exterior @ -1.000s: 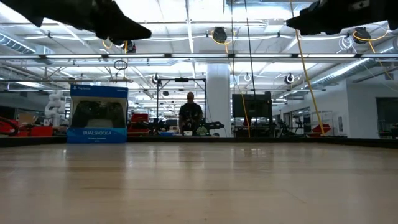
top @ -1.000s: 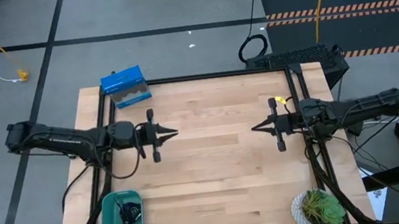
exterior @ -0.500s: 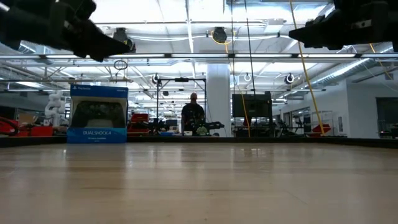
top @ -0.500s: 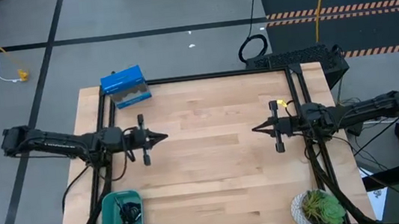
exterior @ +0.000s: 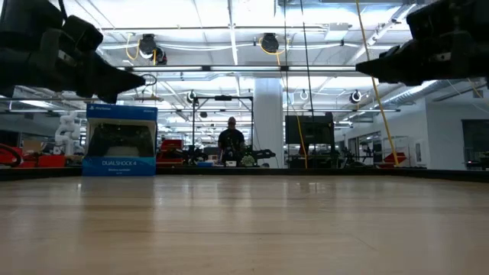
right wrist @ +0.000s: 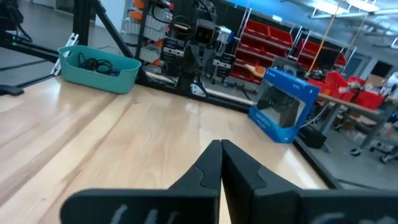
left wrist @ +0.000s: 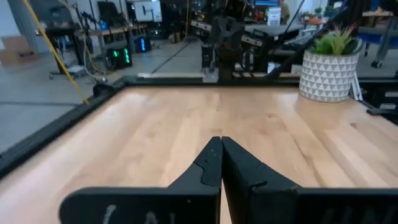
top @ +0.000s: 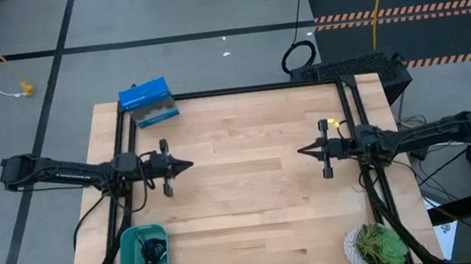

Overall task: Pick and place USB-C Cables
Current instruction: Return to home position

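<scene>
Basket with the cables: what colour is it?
The basket is teal, clearest in the right wrist view.

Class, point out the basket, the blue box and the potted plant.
basket [right wrist: 99, 79]: right wrist view, on its front wall.
blue box [top: 146, 98]: high view, on its top face.
potted plant [left wrist: 328, 76]: left wrist view, on the white pot.

USB-C Cables [top: 149, 255] in basket [top: 125, 262] too small to separate, plant [top: 377, 245] cropped btm

The wooden bench [top: 252, 201] carries a teal basket [top: 124, 251] at one corner. Along that same edge, far across from the basket, sits a potted plant [top: 375, 245]. A blue box [top: 147, 102] stands at the corner straight beyond the basket.
</scene>
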Motion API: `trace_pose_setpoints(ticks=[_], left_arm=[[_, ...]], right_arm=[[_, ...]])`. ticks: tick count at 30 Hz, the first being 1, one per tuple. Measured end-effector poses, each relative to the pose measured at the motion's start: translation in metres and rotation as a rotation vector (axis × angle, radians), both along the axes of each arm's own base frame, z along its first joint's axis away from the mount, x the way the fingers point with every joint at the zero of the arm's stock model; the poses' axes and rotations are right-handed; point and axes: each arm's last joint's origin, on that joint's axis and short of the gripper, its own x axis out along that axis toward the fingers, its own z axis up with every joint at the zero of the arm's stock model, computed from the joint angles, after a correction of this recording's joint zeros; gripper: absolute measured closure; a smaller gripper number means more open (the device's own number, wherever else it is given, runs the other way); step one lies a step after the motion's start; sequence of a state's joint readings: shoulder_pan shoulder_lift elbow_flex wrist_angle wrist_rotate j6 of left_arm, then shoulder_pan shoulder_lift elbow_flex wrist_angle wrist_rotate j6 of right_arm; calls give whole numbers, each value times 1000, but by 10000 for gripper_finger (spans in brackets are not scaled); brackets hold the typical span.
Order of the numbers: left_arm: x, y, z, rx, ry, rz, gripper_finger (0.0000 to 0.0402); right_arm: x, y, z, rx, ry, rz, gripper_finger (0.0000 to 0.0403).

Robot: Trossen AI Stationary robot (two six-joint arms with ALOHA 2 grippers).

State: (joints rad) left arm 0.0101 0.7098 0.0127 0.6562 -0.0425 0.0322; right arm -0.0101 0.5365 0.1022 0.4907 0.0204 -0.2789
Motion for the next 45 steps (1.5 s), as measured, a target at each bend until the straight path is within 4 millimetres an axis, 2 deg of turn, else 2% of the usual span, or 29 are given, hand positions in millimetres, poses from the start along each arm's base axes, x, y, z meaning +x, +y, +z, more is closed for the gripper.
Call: trace_pose_setpoints(ticks=[3, 16, 31, 35, 45], left_arm=[[0, 0, -3, -20, 20, -1, 399], [0, 0, -1, 8, 0, -2, 398], [0, 0, 4, 25, -42, -2, 397], [0, 0, 4, 25, -46, -5, 397], [0, -1, 5, 8, -55, -21, 399]], right_arm=[[-1, 0, -5, 16, 12, 0, 403], [-12, 0, 6, -21, -105, -3, 403], [-26, 1, 5, 4, -105, 20, 403], [-30, 3, 8, 9, -135, 76, 403], [-38, 2, 11, 27, -190, 66, 403]])
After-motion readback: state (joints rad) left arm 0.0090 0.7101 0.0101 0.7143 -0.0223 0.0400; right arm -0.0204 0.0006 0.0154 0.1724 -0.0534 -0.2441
